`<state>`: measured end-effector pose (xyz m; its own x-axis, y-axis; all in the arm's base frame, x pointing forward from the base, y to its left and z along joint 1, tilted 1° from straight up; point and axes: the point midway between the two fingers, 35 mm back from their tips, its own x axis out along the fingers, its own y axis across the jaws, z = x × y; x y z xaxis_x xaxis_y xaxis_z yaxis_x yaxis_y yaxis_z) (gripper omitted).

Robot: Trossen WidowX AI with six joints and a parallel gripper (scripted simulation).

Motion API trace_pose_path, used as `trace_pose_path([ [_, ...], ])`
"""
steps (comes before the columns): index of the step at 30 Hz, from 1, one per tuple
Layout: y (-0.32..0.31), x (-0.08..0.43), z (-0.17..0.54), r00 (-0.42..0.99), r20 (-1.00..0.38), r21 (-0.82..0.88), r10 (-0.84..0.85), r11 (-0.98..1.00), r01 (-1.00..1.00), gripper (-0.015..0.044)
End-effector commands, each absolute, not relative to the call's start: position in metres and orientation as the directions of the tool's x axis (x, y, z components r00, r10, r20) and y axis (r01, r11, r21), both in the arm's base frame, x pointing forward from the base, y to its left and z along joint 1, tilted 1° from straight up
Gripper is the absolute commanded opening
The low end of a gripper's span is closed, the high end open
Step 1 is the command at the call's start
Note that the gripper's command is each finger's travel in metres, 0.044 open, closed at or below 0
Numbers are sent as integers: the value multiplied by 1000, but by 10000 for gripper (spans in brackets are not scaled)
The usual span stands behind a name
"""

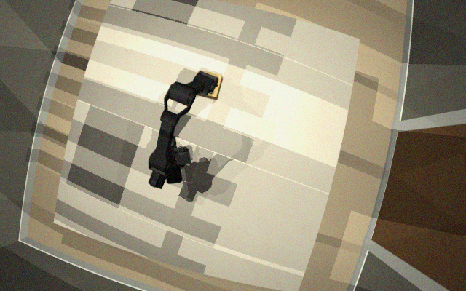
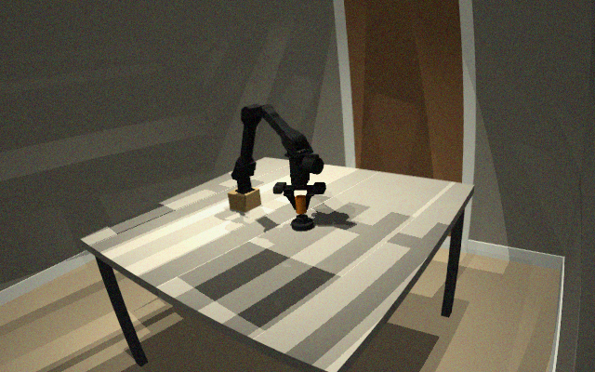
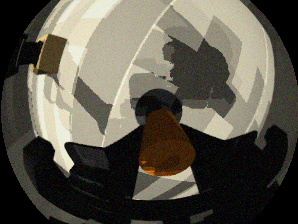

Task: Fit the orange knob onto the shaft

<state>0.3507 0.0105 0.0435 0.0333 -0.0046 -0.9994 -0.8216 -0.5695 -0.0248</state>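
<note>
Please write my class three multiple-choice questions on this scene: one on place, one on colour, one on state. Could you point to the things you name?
1. Where is the round black pedestal point(image 2: 302, 225) point(image 3: 144, 106)?
A on the floor
B below the tool point(image 2: 300, 205) point(image 3: 161, 127)
C on the tan box-shaped base point(image 1: 219, 87) point(image 2: 244, 203) point(image 3: 54, 54)

2. What colour is the knob point(image 2: 300, 205) point(image 3: 166, 145)?
A orange
B blue
C white

3. How is the tool?
A open, holding nothing
B shut on nothing
C shut on the knob

1 B: the exterior view shows the tool above it.
2 A: exterior and wrist views show orange.
3 C: the knob sits between the fingers.
</note>
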Motion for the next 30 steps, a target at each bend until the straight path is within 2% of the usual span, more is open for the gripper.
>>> trace_pose_path([
  [1,10,351,42,40,-999,-30,-5,-572,-819,0],
  [19,11,354,47,40,-999,-31,-5,-572,-819,0],
  [26,11,355,49,41,-999,-25,-5,-723,-690,0],
  [30,11,355,47,41,-999,-24,-5,-730,-683,0],
])
